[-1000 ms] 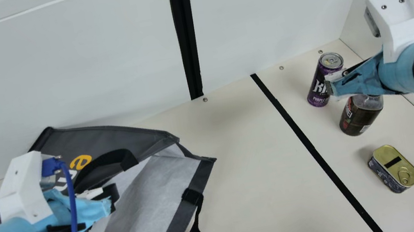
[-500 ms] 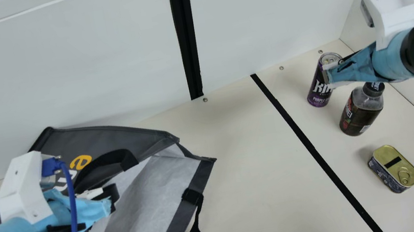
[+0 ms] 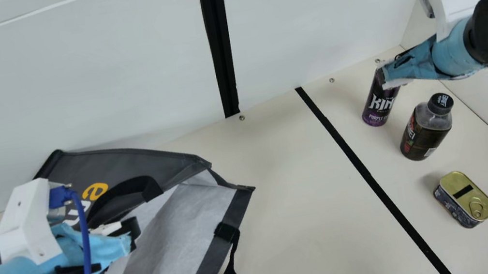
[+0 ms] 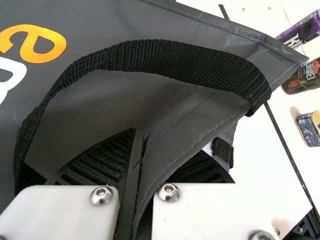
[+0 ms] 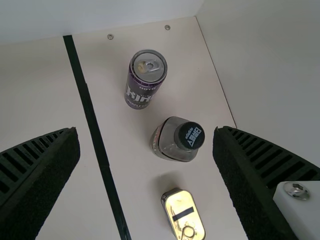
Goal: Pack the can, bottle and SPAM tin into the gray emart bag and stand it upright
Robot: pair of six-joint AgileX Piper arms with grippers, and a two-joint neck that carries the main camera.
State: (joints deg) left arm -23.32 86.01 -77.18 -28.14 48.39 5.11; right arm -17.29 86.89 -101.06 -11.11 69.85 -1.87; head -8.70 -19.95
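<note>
Three items are waiting on the robot's right side of the table: one can (image 3: 374,109), one bottle (image 3: 422,135) and one SPAM tin (image 3: 471,199). The can and bottle are standing upright near each other, and the tin is resting flat, near the bottle. One gray emart bag (image 3: 125,158) is lying over on the robot's left, well apart from all three, its mouth gaping towards them!

Two grippers are working this scene. The left gripper (image 3: 129,241) is pinching the bag's edge, cloth running between its ribbed fingers. And the right gripper (image 3: 385,78) is hovering above the table, its fingers standing wide apart, covering the can's top in the main view.

Underneath, the cream table (image 3: 304,206) is stretching smooth and matte, one black stripe (image 3: 361,165) slanting across it between bag and groceries. Behind, a pale wall (image 3: 69,86) is rising, a dark vertical strip (image 3: 221,52) dividing it.

Now the textures: gray sheeting is creasing around a soft, whitish lining (image 3: 184,225), and a coarse woven strap (image 4: 165,55) is arching over the left gripper's fingers. The purple metal can is showing its round silvery lid, the clear-shouldered bottle is wearing a black cap (image 3: 441,103), and the round-cornered tin is gleaming gold, ring pull facing up.
</note>
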